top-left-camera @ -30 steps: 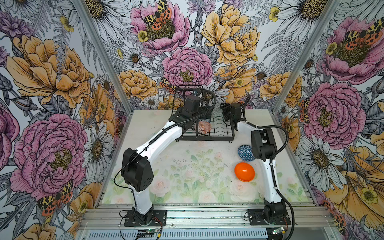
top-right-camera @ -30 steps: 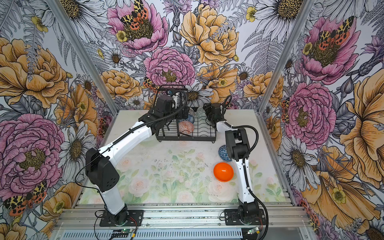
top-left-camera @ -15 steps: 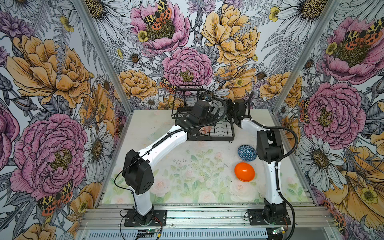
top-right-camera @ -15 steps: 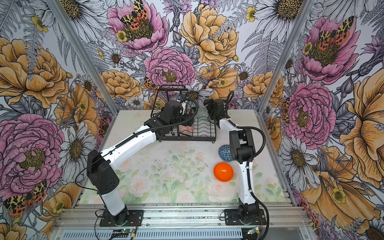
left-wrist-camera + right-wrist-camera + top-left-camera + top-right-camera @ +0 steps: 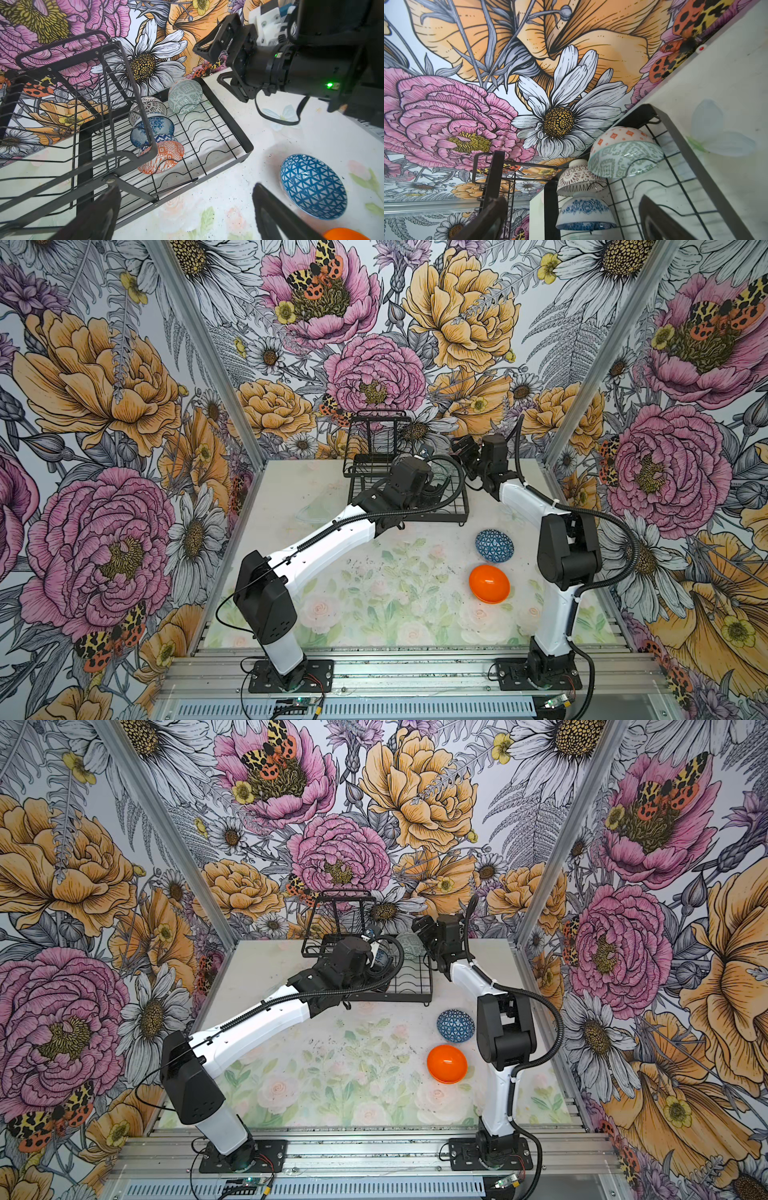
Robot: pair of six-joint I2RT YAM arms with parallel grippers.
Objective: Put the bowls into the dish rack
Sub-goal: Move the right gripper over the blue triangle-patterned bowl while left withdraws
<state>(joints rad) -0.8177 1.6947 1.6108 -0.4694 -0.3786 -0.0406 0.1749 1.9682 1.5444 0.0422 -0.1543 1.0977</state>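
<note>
White left arm (image 5: 332, 535) outstretched over dish rack (image 5: 449, 514)

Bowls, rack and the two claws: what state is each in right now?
dish rack, partly loaded, four bowls in its base.
grey-green bowl, in rack, on edge.
dark-and-white bowl, in rack, on edge.
blue-flowered bowl, in rack, on edge.
orange-white bowl, in rack, on edge.
blue triangle bowl, on table, unloaded.
orange bowl, on table, unloaded.
left gripper, open, empty.
right gripper, open, empty.
</note>
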